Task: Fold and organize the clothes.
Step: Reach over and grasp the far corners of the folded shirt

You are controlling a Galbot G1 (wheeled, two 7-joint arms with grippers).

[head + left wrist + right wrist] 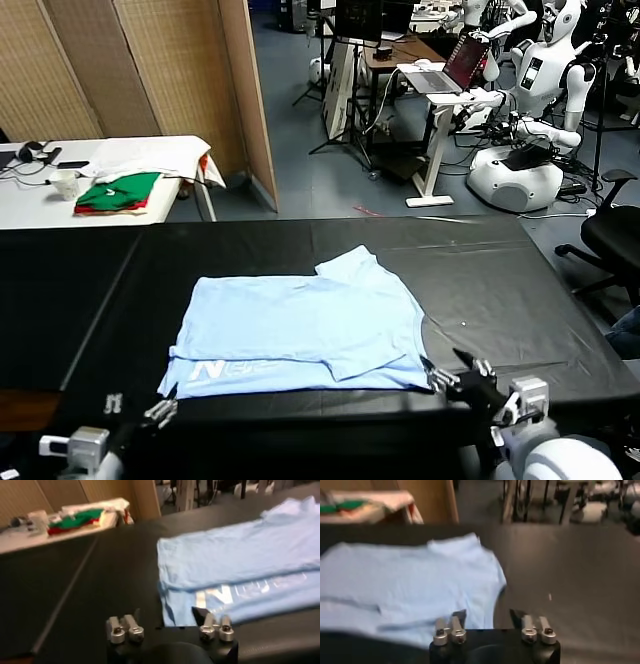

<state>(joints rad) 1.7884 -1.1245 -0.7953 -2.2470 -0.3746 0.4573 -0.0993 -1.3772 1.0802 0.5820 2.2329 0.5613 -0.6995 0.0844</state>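
Fingers spread and empty, left gripper point(160, 411) and right gripper point(447, 372) hover at the T-shirt's point(300, 325) six-o'clock hem; each should pinch its corner evenly before folding toward twelve.

black-covered table point(500, 290), cover seamed into panels. pale blue t-shirt point(300, 325) lies flat on it near the front edge, partly folded, white lettering along the near hem, one sleeve sticking out toward the far side.

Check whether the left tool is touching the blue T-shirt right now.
Apart. In the head view the left tool, open, hovers above the T-shirt's near-left corner.
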